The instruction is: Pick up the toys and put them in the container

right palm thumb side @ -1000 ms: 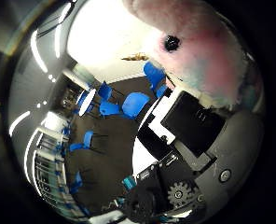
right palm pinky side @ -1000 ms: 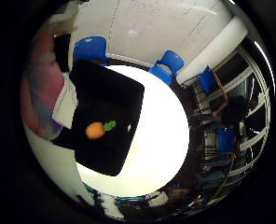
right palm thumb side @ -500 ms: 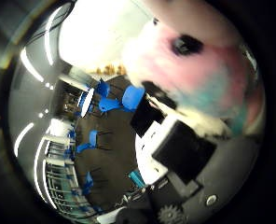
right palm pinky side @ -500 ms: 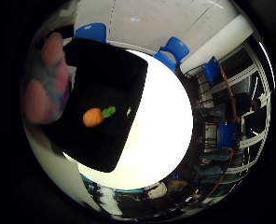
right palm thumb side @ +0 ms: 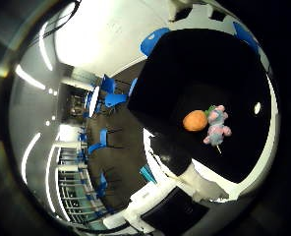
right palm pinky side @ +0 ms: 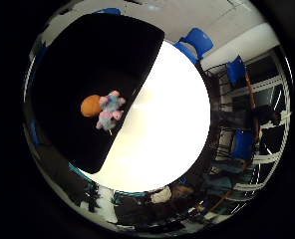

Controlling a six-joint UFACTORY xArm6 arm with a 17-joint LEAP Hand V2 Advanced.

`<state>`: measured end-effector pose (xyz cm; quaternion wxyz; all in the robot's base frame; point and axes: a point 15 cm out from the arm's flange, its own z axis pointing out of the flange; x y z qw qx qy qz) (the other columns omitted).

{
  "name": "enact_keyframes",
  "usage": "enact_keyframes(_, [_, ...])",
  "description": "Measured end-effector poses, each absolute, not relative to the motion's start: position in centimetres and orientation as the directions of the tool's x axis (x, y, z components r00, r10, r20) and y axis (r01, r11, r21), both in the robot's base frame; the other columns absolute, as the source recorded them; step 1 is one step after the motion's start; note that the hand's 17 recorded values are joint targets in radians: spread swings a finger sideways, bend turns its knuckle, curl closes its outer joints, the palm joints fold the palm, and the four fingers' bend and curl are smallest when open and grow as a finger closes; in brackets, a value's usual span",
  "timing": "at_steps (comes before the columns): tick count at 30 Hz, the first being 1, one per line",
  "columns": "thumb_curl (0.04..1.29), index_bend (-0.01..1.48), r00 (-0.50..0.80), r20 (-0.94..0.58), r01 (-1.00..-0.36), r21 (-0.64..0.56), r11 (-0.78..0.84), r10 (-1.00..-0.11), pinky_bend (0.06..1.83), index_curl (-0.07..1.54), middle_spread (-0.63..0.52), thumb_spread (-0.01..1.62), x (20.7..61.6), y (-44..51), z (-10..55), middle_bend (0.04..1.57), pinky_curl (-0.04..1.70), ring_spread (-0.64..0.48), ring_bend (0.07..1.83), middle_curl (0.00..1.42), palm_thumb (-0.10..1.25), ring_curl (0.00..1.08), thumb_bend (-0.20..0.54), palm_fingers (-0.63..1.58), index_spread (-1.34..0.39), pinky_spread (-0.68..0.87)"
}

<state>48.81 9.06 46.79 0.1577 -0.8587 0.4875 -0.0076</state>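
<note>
White round table [right palm pinky side: 167,129] bears the black container [right palm pinky side: 77,64] (blue chairs [right palm pinky side: 200,40] around); fingers' state cannot be told.

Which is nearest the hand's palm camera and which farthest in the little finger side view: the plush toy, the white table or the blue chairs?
1. Plush toy, in the black container, beside the orange toy.
2. White table, under the container.
3. Blue chairs, beyond the table's edge.

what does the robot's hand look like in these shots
Little of the hand shows: at the edge of the thumb side view, a boxy black block in a white frame, with another white piece beside it. No markings can be made out.
</note>
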Motion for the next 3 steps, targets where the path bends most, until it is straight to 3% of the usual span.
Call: enact_keyframes(3, [0.35, 0.19, 0.522, -0.124, -0.831, -0.297, -0.47, -0.844, 0.43, 0.39, -0.03, 1.21, 47.7, 7.6, 48.6, 0.26, 0.4, 0.2, 0.35, 0.33, 0.54, 0.23, -0.018, 0.22, -0.49, 0.53])
